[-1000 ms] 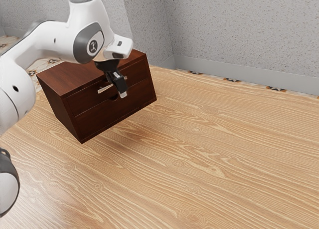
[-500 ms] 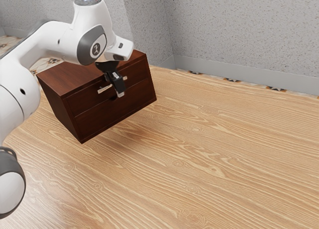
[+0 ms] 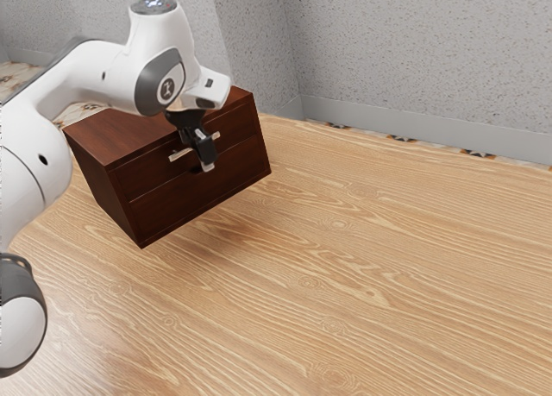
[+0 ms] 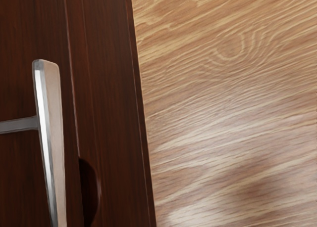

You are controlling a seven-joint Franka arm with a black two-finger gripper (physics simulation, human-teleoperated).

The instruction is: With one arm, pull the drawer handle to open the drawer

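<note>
A dark brown wooden cabinet (image 3: 108, 137) with two drawers stands at the exterior view's left. The upper drawer front (image 3: 233, 120) sits flush with the cabinet and carries a slim silver handle (image 3: 177, 155). My black gripper (image 3: 201, 148) is at the handle's middle, open, one finger above the bar and one below. In the wrist view the handle (image 4: 47, 138) is a bright bar standing off the dark drawer front (image 4: 104, 88), close to my hand. A round notch (image 4: 90, 192) shows in the wood beside it.
The cabinet rests on a light wood-grain floor (image 3: 362, 258) that stretches wide toward the exterior view's right. Grey speckled walls (image 3: 414, 42) with a baseboard run along the back. My white arm (image 3: 78, 77) reaches over the cabinet's top.
My hand has crept slightly toward the exterior view's left, closing in on the handle. The cabinet and its drawer have not moved.
</note>
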